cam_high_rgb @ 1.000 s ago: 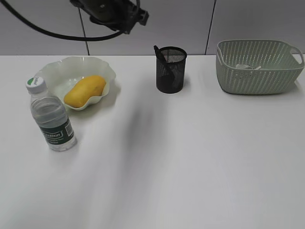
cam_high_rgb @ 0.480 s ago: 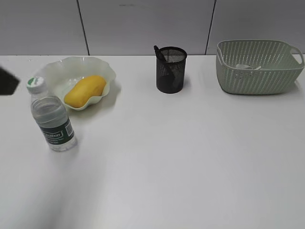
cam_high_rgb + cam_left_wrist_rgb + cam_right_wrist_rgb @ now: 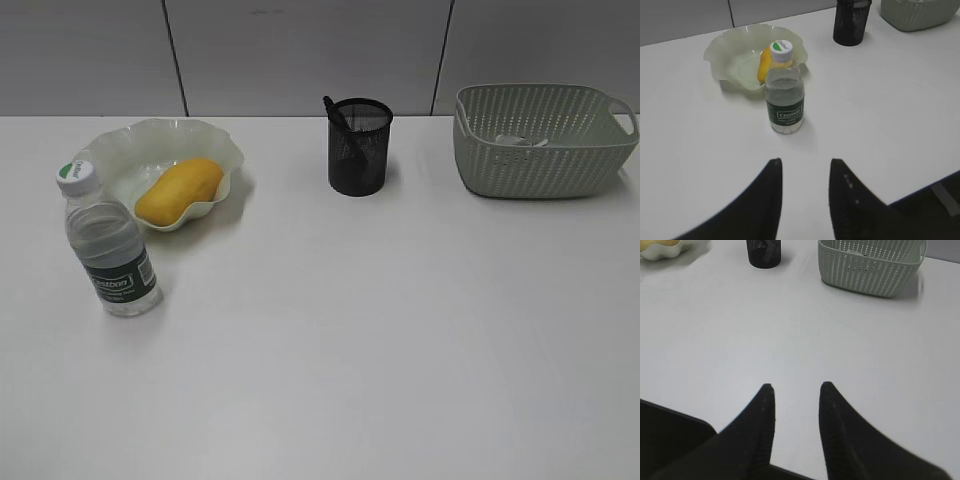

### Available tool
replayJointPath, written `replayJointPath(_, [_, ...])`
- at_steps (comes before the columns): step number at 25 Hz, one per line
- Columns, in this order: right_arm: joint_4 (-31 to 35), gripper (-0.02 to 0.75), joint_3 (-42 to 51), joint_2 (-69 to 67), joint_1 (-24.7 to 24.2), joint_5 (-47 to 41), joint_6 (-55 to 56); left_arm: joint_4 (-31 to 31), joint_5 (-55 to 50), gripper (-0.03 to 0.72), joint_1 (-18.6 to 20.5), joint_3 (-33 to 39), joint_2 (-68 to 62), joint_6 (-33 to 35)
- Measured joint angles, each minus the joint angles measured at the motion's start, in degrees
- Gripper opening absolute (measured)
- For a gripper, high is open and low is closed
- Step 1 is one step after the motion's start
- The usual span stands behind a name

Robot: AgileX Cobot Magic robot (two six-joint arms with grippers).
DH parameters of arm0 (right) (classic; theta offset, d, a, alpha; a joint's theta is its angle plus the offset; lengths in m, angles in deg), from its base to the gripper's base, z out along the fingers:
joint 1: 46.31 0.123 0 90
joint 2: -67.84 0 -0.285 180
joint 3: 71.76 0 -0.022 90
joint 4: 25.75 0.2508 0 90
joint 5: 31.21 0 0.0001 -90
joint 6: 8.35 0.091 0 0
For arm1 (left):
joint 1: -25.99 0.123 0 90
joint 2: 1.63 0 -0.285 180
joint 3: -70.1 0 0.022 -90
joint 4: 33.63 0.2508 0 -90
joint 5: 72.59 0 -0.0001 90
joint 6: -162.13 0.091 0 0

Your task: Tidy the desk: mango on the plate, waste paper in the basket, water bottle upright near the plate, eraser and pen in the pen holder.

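Yellow-orange and oval, the smooth mango is lying in the pale green ruffled plate near the desk's far left corner, with the clear green-labelled water bottle standing upright just beside it. White crumpled waste paper is sitting in the sage-green perforated basket at the far right corner, and a dark pen is leaning in the black mesh pen holder; whether the eraser is inside is hidden. Both the left gripper and right gripper are hovering spread apart, grasping nothing. The tidy seems finished, so retreating well means lifting clear without brushing the bottle.
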Motion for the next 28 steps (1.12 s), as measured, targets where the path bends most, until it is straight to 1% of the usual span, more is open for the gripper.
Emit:
replayJointPath(5, [-0.1, 0.256, 0.0, 0.0, 0.0, 0.1, -0.1, -1.4, -2.5, 0.237, 0.0, 2.1, 7.7, 1.5])
replayJointPath(9, [-0.1, 0.256, 0.0, 0.0, 0.0, 0.1, -0.1, -2.9, -2.6, 0.237, 0.0, 2.1, 7.8, 3.6])
replayJointPath(16, [-0.1, 0.256, 0.0, 0.0, 0.0, 0.1, -0.1, -3.0, -2.6, 0.237, 0.0, 2.1, 7.8, 3.8])
replayJointPath(18, [-0.1, 0.256, 0.0, 0.0, -0.3, 0.1, -0.1, -3.0, -2.6, 0.237, 0.8, 2.1, 7.8, 3.8])
replayJointPath(20, [0.0, 0.256, 0.0, 0.0, -2.2, 0.1, -0.1, -3.0, -2.6, 0.237, 4.7, 2.1, 7.8, 3.8])
replayJointPath(22, [0.0, 0.255, 0.0, 0.0, -6.5, 0.1, -0.1, -3.0, -2.6, 0.237, 10.5, 2.1, 7.8, 3.8])
replayJointPath(25, [0.0, 0.255, 0.0, 0.0, -13.6, 0.1, -0.1, -3.0, -2.6, 0.237, 21.5, 2.1, 7.8, 3.8])
replayJointPath(27, [0.0, 0.255, 0.0, 0.0, -17.5, 0.1, -0.1, -3.0, -2.6, 0.237, 27.3, 2.1, 7.8, 3.8])
replayJointPath(28, [0.0, 0.255, 0.0, 0.0, -19.1, 0.1, -0.1, -3.0, -2.5, 0.237, 29.0, 2.1, 7.8, 3.8])
